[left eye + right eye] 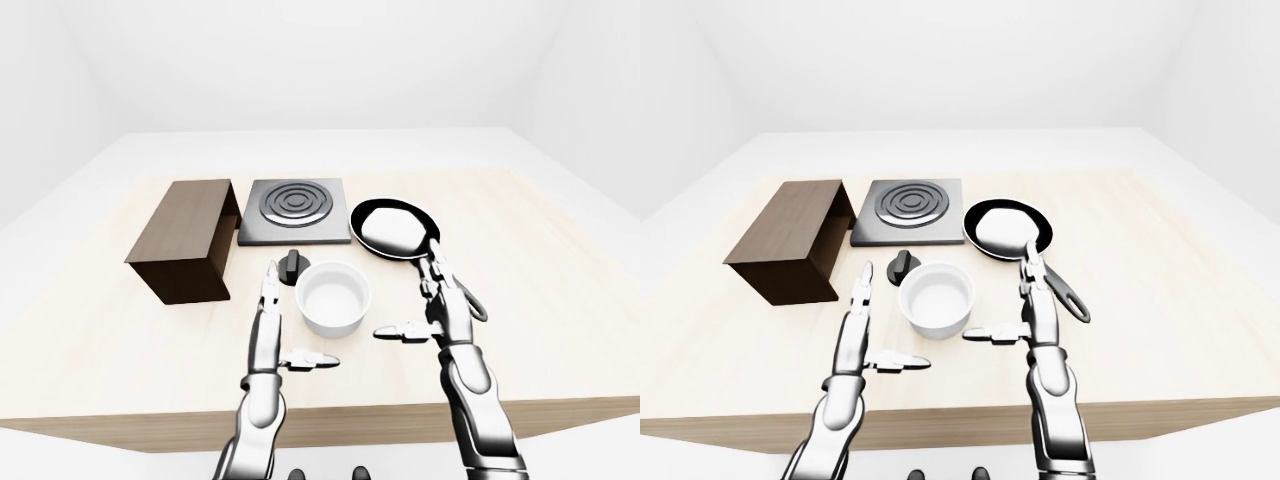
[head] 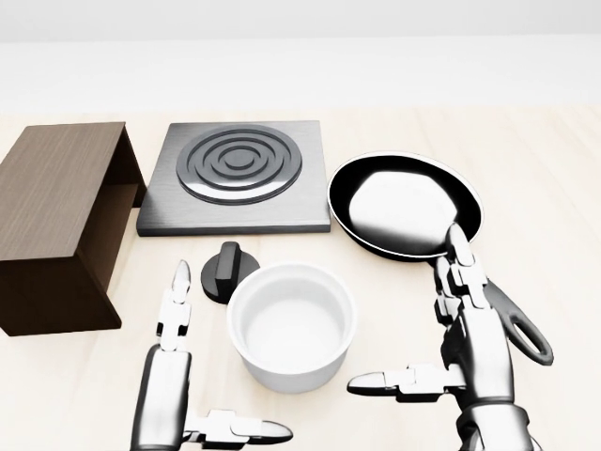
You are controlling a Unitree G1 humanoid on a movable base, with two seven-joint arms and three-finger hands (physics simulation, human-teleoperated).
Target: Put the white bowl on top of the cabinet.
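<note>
Head view: the white bowl (image 2: pixel 292 326) sits upright on the pale wooden counter (image 2: pixel 554 169), between the robot's two hands and touching neither. The left hand (image 2: pixel 178 371) stands just left of the bowl, fingers (image 2: pixel 178 291) straight and thumb turned toward it, spread open and holding nothing. The right hand (image 2: pixel 460 329) mirrors it just right of the bowl, also spread, its thumb reaching in below the rim. A black knob (image 2: pixel 229 270) lies beyond the left hand's fingertips, just up-left of the bowl. The dark wood cabinet (image 2: pixel 58 211) stands further to that hand's left, its open side facing the stove plate (image 2: pixel 235 177). Beyond the right hand lies a black pan (image 2: pixel 404 205), its handle (image 2: pixel 516 329) running behind the hand's fingers.
</note>
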